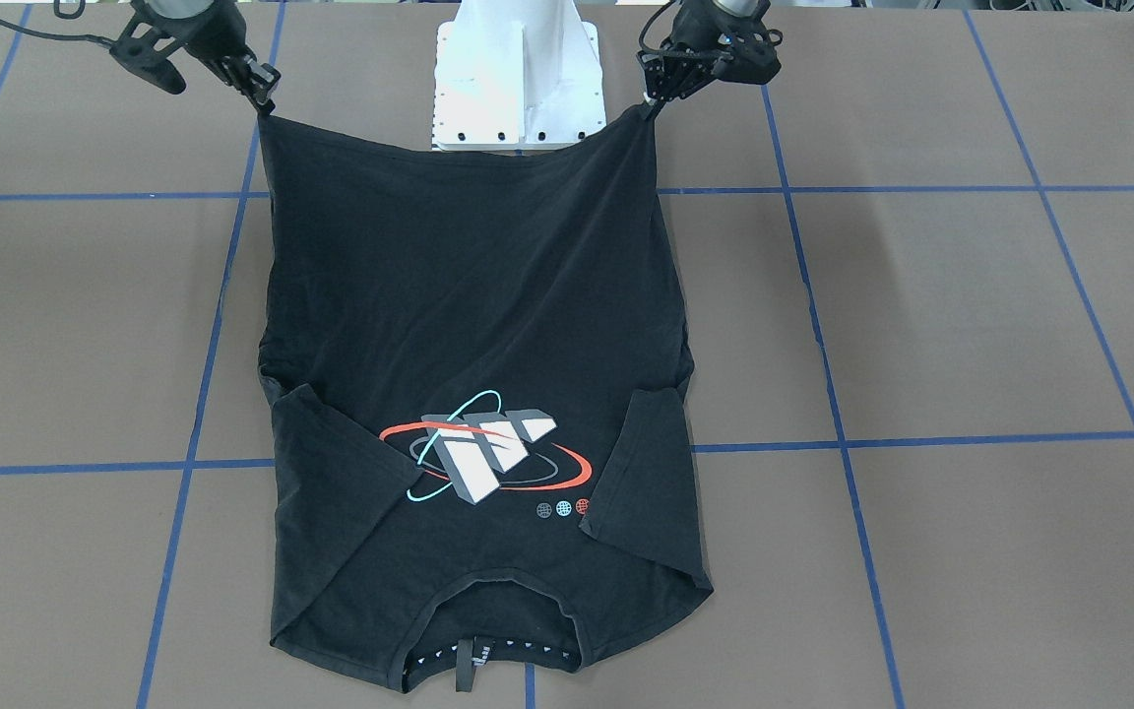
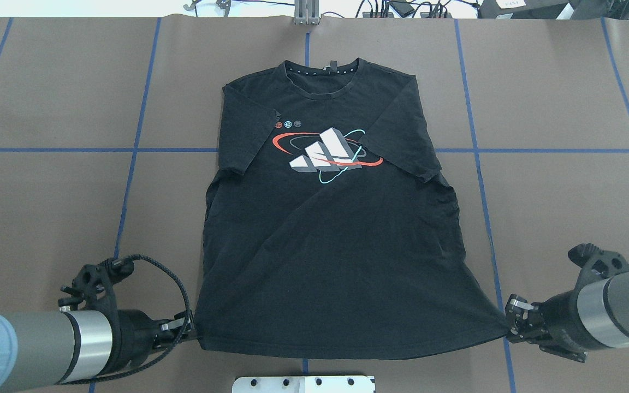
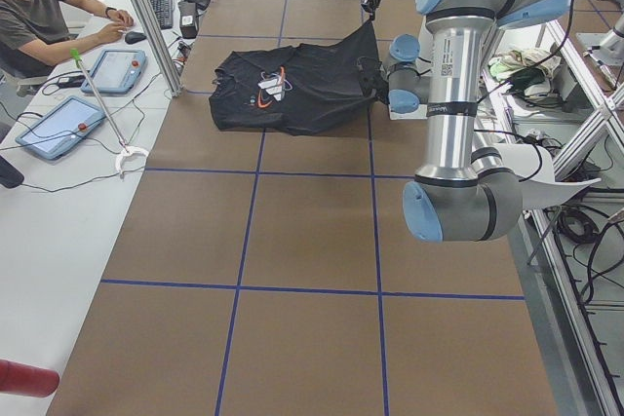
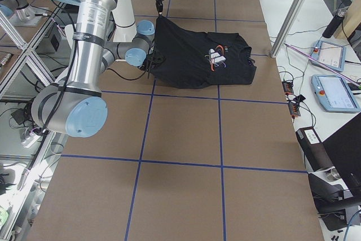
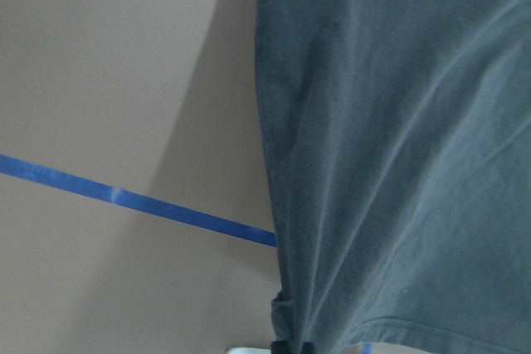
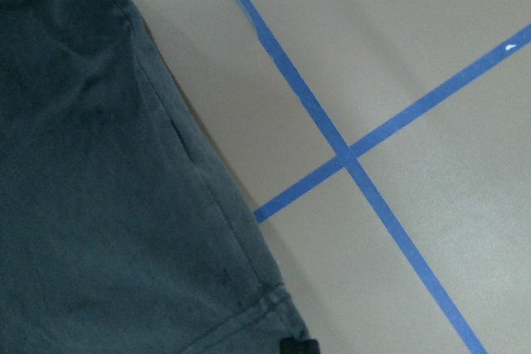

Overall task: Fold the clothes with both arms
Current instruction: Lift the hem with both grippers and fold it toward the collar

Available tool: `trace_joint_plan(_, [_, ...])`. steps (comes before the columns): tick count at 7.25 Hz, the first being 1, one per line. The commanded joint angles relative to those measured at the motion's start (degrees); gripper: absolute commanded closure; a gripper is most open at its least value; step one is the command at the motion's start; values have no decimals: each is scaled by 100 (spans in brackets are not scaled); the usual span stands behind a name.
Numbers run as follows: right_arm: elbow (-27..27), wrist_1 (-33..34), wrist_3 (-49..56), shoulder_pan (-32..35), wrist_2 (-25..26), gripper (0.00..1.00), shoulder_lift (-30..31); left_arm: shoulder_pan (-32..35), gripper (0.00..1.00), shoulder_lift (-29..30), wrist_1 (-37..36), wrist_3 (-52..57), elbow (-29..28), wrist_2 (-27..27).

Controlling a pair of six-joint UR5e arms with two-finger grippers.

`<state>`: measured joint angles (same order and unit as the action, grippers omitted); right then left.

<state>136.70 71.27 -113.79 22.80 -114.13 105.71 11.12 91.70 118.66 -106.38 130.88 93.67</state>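
The black T-shirt [image 2: 325,240] lies face up on the table, sleeves folded in over the chest, its white, red and cyan graphic [image 2: 325,155] showing and the collar on the far side. My left gripper [image 2: 189,329] is shut on the hem's left corner, and it also shows in the front-facing view [image 1: 654,98]. My right gripper [image 2: 512,323] is shut on the hem's right corner, also seen in the front-facing view [image 1: 260,98]. Both corners are raised off the table and the hem is stretched taut between them. The wrist views show the black cloth [image 5: 398,163] [image 6: 99,205] hanging over the table.
The brown table [image 2: 52,218] carries a grid of blue tape lines [image 2: 129,180]. The white mounting base [image 1: 518,79] stands just behind the hem. An operator [image 3: 39,17] with tablets sits at a side desk beyond the table's far edge.
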Motion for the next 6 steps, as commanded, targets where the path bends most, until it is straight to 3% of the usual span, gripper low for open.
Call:
trace_joint_plan(1, [-73, 54, 155, 1030, -801, 100, -251, 959, 100, 180, 0, 56, -27, 668])
trace_joint_plan(2, [-100, 619, 382, 1382, -908, 100, -627, 1275, 100, 399, -9, 65, -176, 679])
trace_joint_plan(4, [-283, 3476, 1843, 2147, -1189, 100, -2520, 1960, 100, 1004, -79, 73, -745, 871])
trace_joint_plan(5, [-494, 4012, 2287, 2402, -1173, 100, -2895, 2295, 100, 1434, -201, 247, -1201, 1299])
trace_joint_plan(6, [-861, 4009, 2326, 2631, -1173, 100, -3099, 2577, 100, 1638, -246, 449, -1510, 1329])
